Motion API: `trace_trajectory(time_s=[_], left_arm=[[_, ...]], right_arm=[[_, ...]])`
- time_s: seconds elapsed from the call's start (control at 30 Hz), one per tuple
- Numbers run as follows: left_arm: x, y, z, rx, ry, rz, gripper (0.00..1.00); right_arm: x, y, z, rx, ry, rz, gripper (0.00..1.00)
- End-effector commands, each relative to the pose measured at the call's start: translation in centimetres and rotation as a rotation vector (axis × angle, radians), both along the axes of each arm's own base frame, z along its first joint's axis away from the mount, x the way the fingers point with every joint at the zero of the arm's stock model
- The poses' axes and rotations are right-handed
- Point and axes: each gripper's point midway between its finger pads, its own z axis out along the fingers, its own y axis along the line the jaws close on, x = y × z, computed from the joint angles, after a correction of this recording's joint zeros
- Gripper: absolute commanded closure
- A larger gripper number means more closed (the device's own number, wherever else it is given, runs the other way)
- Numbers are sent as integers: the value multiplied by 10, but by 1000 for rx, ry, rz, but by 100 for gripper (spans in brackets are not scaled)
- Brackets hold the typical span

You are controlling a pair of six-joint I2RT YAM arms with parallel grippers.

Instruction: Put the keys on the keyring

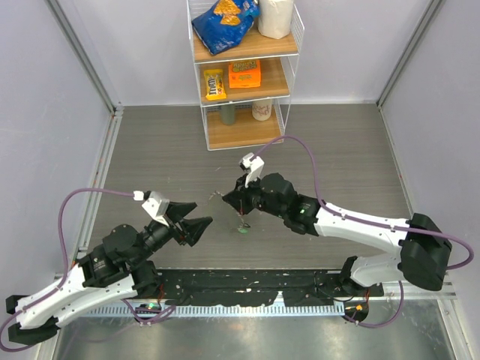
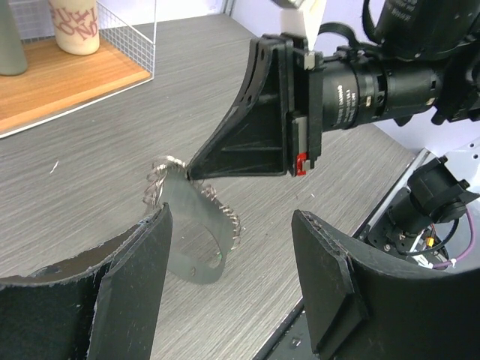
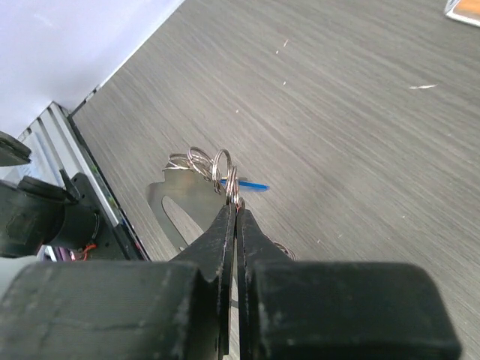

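- The right gripper [image 3: 234, 214] is clenched, with its two fingers pressed flat together on the keyring [image 3: 204, 160]
- The keyring is a tangle of silvery wire loops bunched right at those fingertips, held well above the table [image 1: 337, 150]
- A blue key [image 3: 253, 185] pokes out beside the pinched tips
- A flat slotted metal tab [image 2: 196, 240] hangs below the tips
- A green key [image 1: 244, 229] hangs just under the right gripper, with the ring
- The left gripper [image 2: 231, 217] is released, its jaws spread wide; it faces the ring from close by and touches nothing
- Beyond both grippers stands a shelf [image 1: 244, 131]
- A yellow bag [image 1: 215, 84] on it reads M&M's, and an orange pack [image 1: 244, 73] reads Reese's
- The red lettering on a cup [image 2: 75, 22] is too blurred to read
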Motion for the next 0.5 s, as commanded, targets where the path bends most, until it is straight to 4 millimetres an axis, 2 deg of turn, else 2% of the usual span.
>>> trace_trajectory(time_s=[0.0,0.03,0.07,0.1,0.17,0.23,0.37,0.4,0.47], left_arm=[[2,-5,20,-45,-37,-5,30],[2,-5,20,-47,-35,-5,30],[1,-5,21,-50,-34,-10,30],[1,-6,21,-54,-30,-12,30],[1,-5,21,-62,-28,-11,30],[1,-4,21,-69,-23,-5,30],[1,-2,17,-73,-15,6,30],[2,-2,17,-71,-12,7,30],[2,-1,18,-73,-15,10,30]], right_arm=[[-9,18,-7,25,49,79,95],[-9,22,-8,26,59,88,95],[-9,27,-23,-1,92,94,95],[-9,31,-27,-5,106,104,95],[-10,42,-51,-34,155,124,95],[-13,50,-65,-49,177,138,95],[-19,61,-74,-57,179,159,91],[-22,61,-72,-48,177,171,87],[-25,61,-62,-30,147,181,71]])
